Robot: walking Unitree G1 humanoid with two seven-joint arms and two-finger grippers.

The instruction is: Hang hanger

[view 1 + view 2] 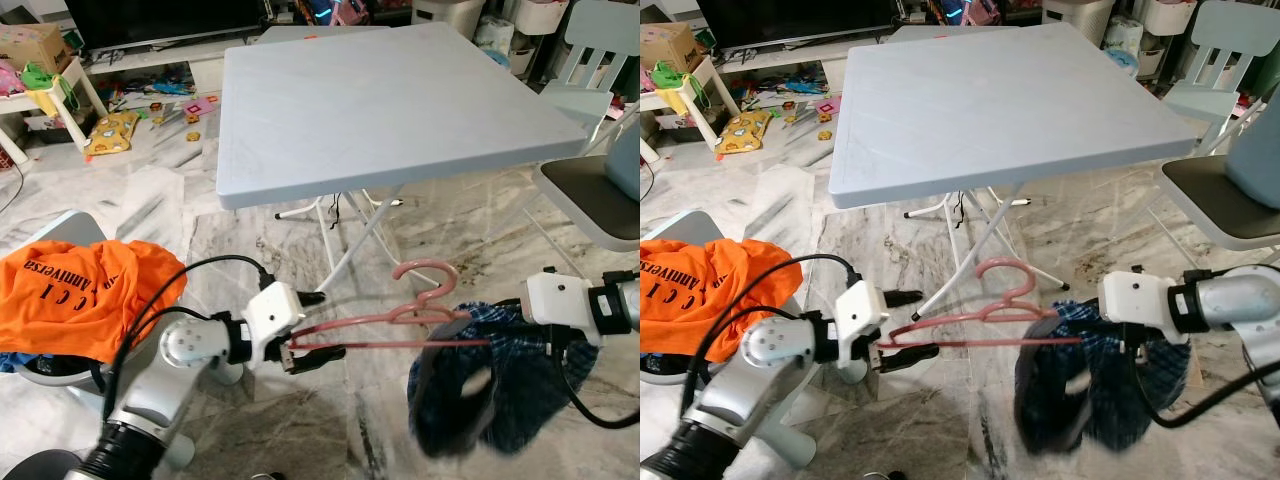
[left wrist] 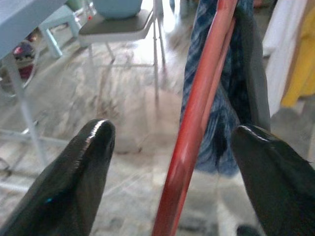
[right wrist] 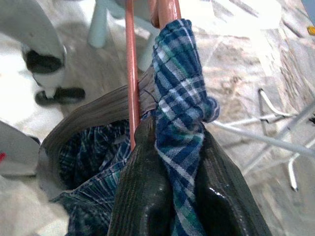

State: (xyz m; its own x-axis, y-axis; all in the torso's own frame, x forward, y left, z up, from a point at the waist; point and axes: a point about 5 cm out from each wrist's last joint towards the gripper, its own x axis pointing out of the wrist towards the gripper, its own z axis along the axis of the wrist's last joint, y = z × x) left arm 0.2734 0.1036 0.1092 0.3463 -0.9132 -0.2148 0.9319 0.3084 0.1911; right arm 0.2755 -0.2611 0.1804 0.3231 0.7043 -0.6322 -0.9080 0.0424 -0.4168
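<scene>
A pink hanger (image 1: 400,322) hangs level, low over the marble floor, in front of the folding table. A blue plaid garment (image 1: 470,400) droops from its right end. My left gripper (image 1: 315,352) is at the hanger's left end. In the left wrist view its fingers (image 2: 78,172) stand wide apart, open, with the hanger's bar (image 2: 197,108) running between them. My right gripper (image 1: 1072,332) is at the right end. The right wrist view has its fingers (image 3: 142,196) shut on a fold of the plaid garment (image 3: 179,98), right beside the hanger's bar (image 3: 130,73).
A grey-blue folding table (image 1: 400,100) stands just behind, its white legs close to the hanger's hook. An orange shirt (image 1: 80,290) lies on a low seat at my left. A chair (image 1: 590,190) stands on the right. Toys (image 1: 110,130) litter the far left floor.
</scene>
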